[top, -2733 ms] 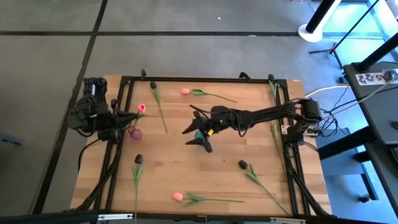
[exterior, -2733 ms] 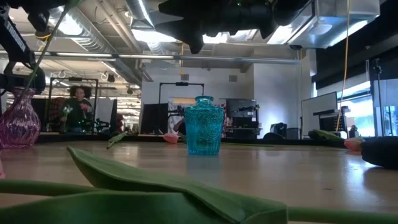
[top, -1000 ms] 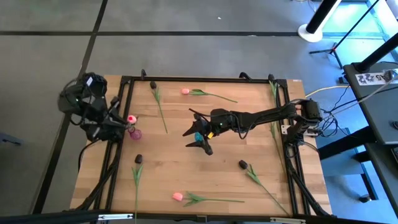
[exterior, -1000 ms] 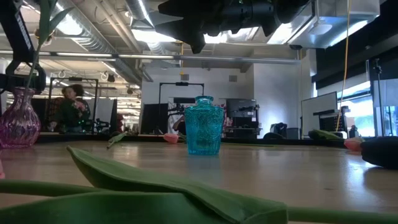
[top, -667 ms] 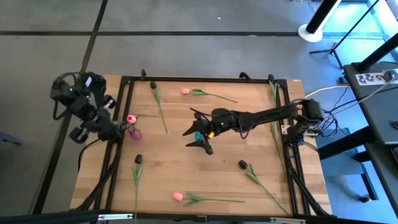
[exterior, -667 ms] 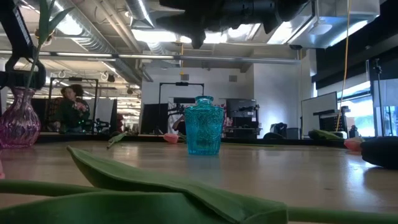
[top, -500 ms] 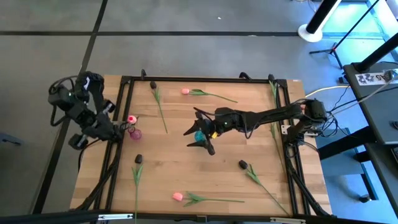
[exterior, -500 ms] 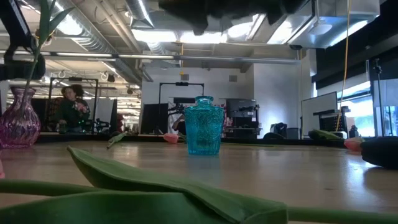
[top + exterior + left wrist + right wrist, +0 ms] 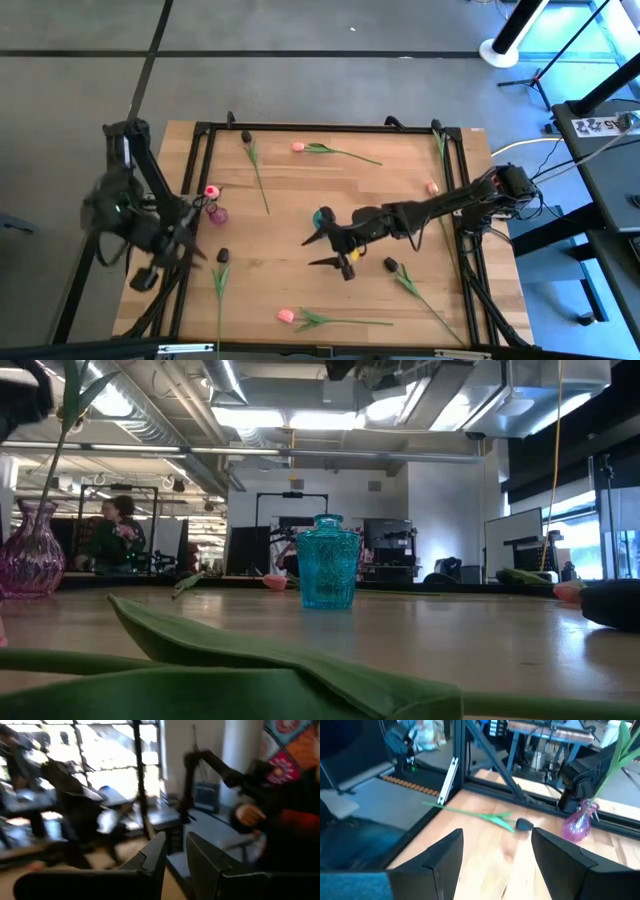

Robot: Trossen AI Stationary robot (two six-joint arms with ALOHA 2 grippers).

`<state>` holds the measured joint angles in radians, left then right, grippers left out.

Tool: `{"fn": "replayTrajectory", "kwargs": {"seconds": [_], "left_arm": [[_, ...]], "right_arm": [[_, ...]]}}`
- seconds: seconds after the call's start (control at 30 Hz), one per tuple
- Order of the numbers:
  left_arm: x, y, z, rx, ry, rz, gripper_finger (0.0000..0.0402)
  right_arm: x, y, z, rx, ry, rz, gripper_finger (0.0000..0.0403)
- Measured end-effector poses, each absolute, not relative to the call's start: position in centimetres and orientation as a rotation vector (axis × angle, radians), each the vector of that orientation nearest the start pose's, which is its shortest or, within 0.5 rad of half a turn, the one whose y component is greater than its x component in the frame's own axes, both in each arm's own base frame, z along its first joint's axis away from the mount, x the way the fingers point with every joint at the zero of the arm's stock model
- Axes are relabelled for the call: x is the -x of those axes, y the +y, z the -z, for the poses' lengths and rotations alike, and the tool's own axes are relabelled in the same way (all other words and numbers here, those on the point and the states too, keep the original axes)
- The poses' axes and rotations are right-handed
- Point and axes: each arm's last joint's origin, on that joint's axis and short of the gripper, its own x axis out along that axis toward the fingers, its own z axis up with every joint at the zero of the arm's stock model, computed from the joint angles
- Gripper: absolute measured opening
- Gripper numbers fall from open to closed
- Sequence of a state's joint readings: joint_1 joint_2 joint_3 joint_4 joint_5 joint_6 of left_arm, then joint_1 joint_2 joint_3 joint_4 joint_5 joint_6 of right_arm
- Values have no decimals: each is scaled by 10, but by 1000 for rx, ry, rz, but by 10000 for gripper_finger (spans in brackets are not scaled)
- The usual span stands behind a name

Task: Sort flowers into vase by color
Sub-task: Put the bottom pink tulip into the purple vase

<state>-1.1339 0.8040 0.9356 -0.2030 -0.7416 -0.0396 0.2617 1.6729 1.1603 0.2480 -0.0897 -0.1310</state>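
Observation:
The pink glass vase stands near the table's left edge with one pink tulip upright in it; its stem rises from the vase's neck. The teal vase stands mid-table with no flower in it. My left gripper is near the left edge, on the near side of the pink vase, its fingers a narrow gap apart with nothing between them. My right gripper hovers open just on the near side of the teal vase. A dark tulip lies to its right.
Other tulips lie flat on the wood: a dark one and a pink one at the far side, a pink bud by the right frame, a dark one near left, and a pink one at the near edge. Black frame rails border the table.
My left gripper has drawn away from the pink vase toward the table's near-left corner, and the pink tulip stays standing in the vase. My right gripper, still open, has moved from above the teal vase toward the near edge, closer to the dark tulip on its right.

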Motion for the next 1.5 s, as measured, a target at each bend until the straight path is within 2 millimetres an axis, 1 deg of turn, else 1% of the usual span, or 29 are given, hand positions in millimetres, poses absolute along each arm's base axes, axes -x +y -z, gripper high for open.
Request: {"fn": "replayTrajectory", "kwargs": {"seconds": [0.17, 0.3, 0.43, 0.57, 0.7, 0.93, 1.07, 1.17, 1.3, 1.4, 1.5], "left_arm": [[-111, -172, -359, 25, 137, 409, 72], [-130, -198, -346, 47, 144, 433, 72], [-143, -221, -330, 84, 163, 420, 72], [-159, -242, -310, 129, 176, 384, 72], [-172, -258, -293, 173, 161, 355, 72], [-185, -272, -266, 251, 209, 280, 72], [-195, -276, -248, 301, 255, 237, 72], [-199, -278, -239, 338, 275, 218, 72], [-201, -280, -230, 365, 286, 178, 72], [-203, -282, -222, 384, 289, 139, 72], [-204, -283, -217, 407, 281, 91, 72]], "right_arm": [[-363, 108, -273, 170, 285, -357, 234], [-358, 113, -272, 159, 333, -347, 234], [-352, 121, -267, 117, 408, -347, 234], [-346, 141, -258, 85, 457, -383, 234], [-336, 171, -243, 102, 492, -417, 234], [-317, 225, -204, 118, 575, -358, 234], [-308, 247, -175, 89, 638, -316, 234], [-303, 258, -151, 58, 704, -298, 234], [-300, 266, -123, 36, 773, -267, 234], [-299, 266, -111, 24, 804, -223, 227], [-300, 266, -108, 28, 804, -213, 203]]}}
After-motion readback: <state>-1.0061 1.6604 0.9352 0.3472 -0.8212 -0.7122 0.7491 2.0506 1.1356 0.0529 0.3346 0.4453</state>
